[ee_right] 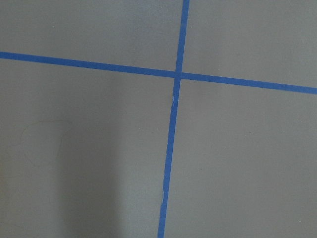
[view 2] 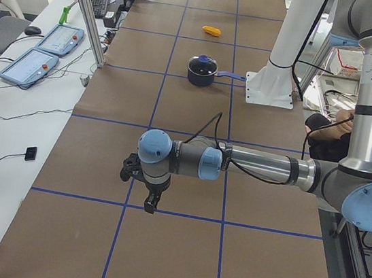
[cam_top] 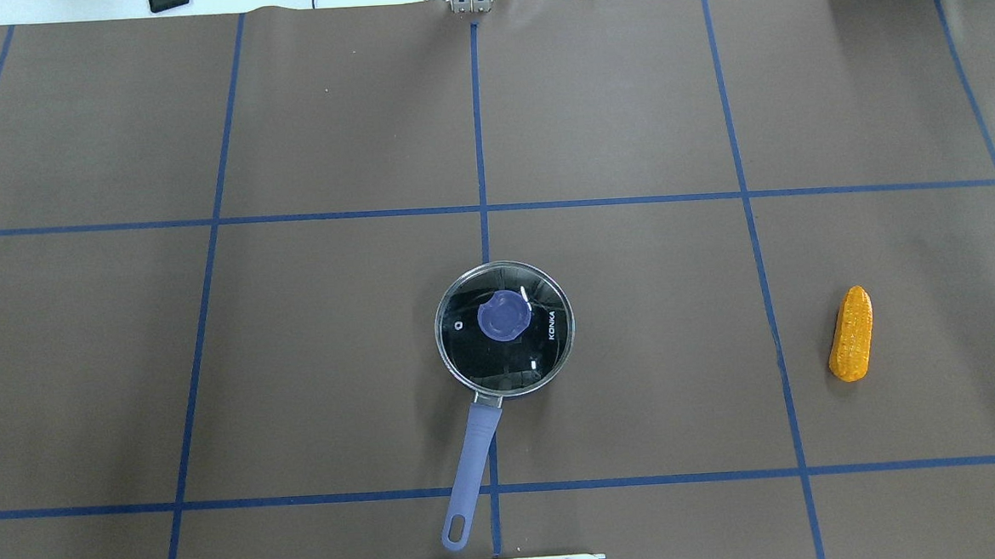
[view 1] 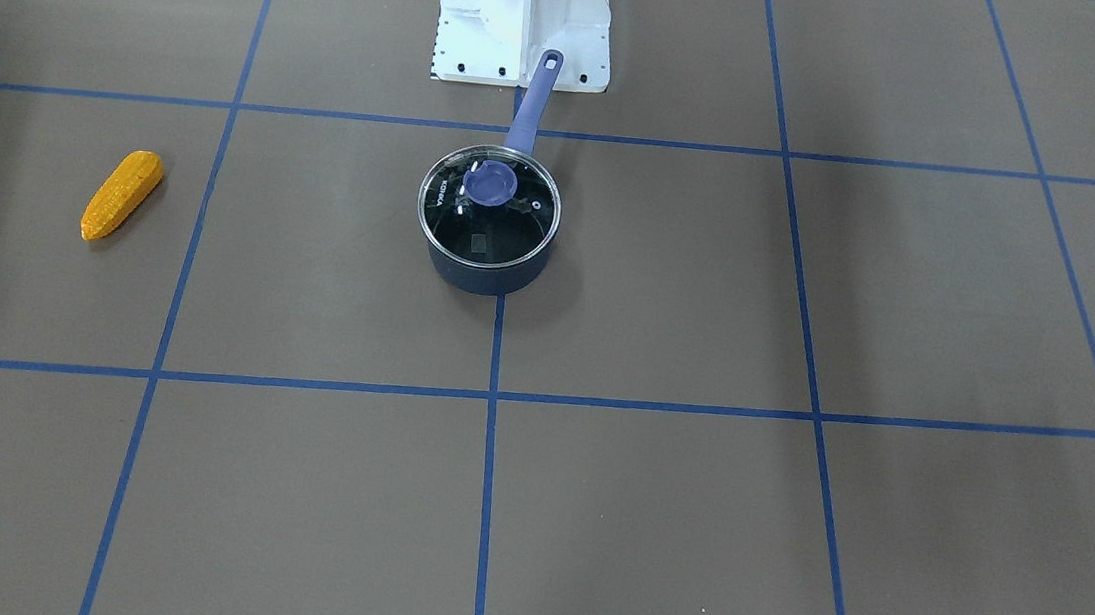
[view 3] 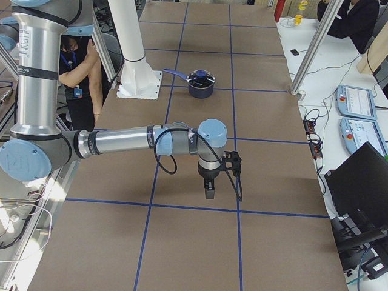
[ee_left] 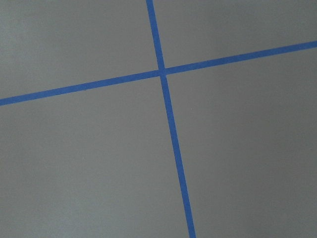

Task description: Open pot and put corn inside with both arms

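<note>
The dark navy pot [view 1: 485, 276] stands at the table's middle, its lavender handle [cam_top: 473, 455] pointing toward the robot base. A round glass lid [cam_top: 505, 347] with a lavender knob sits shut on it. The orange-yellow corn [cam_top: 851, 334] lies on the robot's right side, well apart from the pot. Both arms are outside the overhead and front views. The left gripper [view 2: 152, 203] hangs over the table far from the pot [view 2: 201, 72]. The right gripper [view 3: 209, 193] hangs likewise at the other end. I cannot tell whether either is open or shut.
The white base plinth [view 1: 523, 19] stands just behind the pot's handle. Blue tape lines grid the brown table. Both wrist views show only tape crossings. Pendants and cables lie on the side benches [view 2: 39, 58]. A person stands by the base [view 3: 79, 66].
</note>
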`<state>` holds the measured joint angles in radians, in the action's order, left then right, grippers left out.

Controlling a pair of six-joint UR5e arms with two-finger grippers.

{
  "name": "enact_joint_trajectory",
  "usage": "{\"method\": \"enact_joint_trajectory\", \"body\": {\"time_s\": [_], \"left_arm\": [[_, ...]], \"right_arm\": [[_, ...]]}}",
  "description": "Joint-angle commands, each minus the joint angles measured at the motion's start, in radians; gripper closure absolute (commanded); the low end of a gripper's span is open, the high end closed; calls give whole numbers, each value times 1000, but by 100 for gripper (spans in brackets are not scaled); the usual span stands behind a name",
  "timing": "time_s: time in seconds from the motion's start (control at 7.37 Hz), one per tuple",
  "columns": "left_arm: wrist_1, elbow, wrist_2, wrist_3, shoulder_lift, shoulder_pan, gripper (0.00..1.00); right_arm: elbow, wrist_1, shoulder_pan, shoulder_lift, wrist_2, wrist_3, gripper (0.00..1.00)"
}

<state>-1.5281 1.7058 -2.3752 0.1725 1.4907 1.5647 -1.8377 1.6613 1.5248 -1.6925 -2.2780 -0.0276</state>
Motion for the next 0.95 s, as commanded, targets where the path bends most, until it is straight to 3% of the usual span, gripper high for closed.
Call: {"method": "enact_joint_trajectory", "body": {"time_s": [0.0,0.41,0.54,0.68,0.81], "left_arm": [[-4,11,-1,2,-1,-2,2],[-6,35,-6,1,-6,-2,2],[-6,90,-7,-5,-7,-2,2],[-12,139,-7,-5,-7,-2,2],[-62,147,-7,-5,25,-2,2]], "right_arm": [[0,0,0,1,-1,-2,0],[-11,0,0,5,3,-3,0],[-27,-2,0,19,0,1,0],[-35,-21,-5,58,-1,5,0],[-28,-117,-9,86,2,12,0]]}}
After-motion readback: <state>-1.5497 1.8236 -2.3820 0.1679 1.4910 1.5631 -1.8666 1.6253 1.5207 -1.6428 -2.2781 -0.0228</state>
